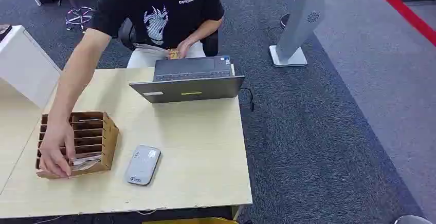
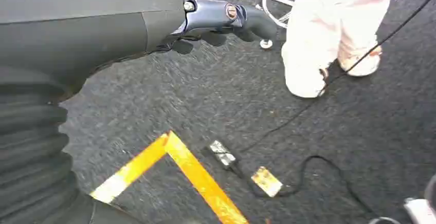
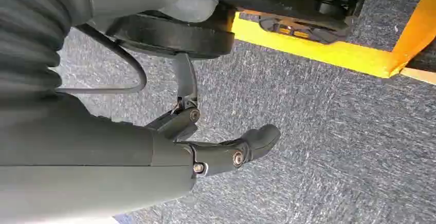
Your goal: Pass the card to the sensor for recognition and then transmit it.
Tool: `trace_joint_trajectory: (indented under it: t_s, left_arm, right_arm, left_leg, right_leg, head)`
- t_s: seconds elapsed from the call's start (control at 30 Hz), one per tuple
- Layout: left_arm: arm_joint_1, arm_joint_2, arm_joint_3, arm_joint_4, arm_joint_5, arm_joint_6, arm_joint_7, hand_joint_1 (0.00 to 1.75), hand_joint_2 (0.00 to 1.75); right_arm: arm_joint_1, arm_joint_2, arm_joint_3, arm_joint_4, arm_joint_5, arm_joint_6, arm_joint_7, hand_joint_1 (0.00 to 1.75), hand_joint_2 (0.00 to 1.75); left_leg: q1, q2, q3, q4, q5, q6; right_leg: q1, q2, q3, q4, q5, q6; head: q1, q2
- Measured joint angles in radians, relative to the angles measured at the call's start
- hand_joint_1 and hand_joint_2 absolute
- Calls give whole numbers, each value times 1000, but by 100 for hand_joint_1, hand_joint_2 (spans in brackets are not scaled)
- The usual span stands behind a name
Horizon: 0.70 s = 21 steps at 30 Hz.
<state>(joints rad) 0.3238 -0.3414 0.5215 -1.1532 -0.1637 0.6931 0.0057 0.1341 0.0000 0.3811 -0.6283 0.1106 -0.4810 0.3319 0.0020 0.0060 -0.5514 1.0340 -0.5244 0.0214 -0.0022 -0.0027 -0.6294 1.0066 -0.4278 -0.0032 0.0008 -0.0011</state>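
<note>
A wooden slotted card holder (image 1: 97, 131) stands at the table's front left, with cards (image 1: 86, 161) lying in its nearest slot. A person's hand (image 1: 55, 151) reaches into that slot and touches the cards. The grey card sensor (image 1: 143, 165) lies flat just right of the holder. My left hand (image 2: 226, 21) hangs over the dark carpet, fingers loosely stretched, holding nothing. My right hand (image 3: 226, 152) also hangs above the carpet and holds nothing.
An open grey laptop (image 1: 190, 80) sits at the table's (image 1: 195, 152) far edge, facing a seated person in a black shirt (image 1: 159, 8), whose other hand holds a small orange thing (image 1: 174, 54). A white kiosk stand (image 1: 301, 23) rises at the back right. Yellow floor tape (image 2: 200, 178) and cables (image 2: 308, 167) lie below.
</note>
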Motion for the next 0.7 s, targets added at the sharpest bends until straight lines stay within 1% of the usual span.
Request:
trace_joint_trajectory:
  t_s: [0.1, 0.17, 0.2, 0.33, 0.43, 0.57, 0.7]
  left_arm:
    - [-1, 1, 18, -30, 25, 0, -16, 0, 175]
    - [-5, 2, 42, -50, 50, 0, -44, 0, 175]
    - [-7, 2, 55, -59, 61, 0, -61, 0, 175]
    - [-16, 5, 111, -126, 112, 0, -176, 0, 175]
    - [-20, 7, 137, -186, 127, 1, -199, 0, 175]
    - [-24, 8, 182, -307, 187, 2, -272, 0, 175]
    - [-22, 10, 187, -433, 195, 2, -328, 0, 175]
  right_arm:
    - [12, -4, 6, -24, -1, -2, 12, 0, 175]
    - [16, -9, 14, -39, -1, -2, 19, 0, 175]
    - [18, -11, 18, -43, -1, -2, 20, 0, 175]
    - [29, -19, 26, -69, 0, -2, 24, 0, 175]
    - [37, -25, 35, -85, 1, -2, 30, 0, 175]
    - [51, -36, 49, -116, 1, -2, 40, 0, 175]
    - [71, -43, 66, -143, 0, 9, 54, 0, 175]
  left_leg:
    - [0, 0, 0, 0, 0, 0]
    - [0, 0, 0, 0, 0, 0]
    - [0, 0, 0, 0, 0, 0]
    - [0, 0, 0, 0, 0, 0]
    - [1, 0, 0, 0, 0, 0]
    - [1, 0, 0, 0, 0, 0]
    - [1, 0, -1, 0, 0, 0]
  right_leg:
    - [0, 0, 0, 0, 0, 0]
    - [0, 0, 0, 0, 0, 0]
    - [0, 0, 0, 0, 0, 0]
    - [1, 0, 0, 0, 0, 0]
    - [1, 0, 0, 0, 0, 0]
    - [1, 0, 0, 0, 0, 0]
    - [1, -1, 0, 0, 0, 0]
  head:
    - [0, 0]
    - [0, 0]
    - [0, 0]
    - [0, 0]
    - [0, 0]
    - [0, 0]
    - [0, 0]
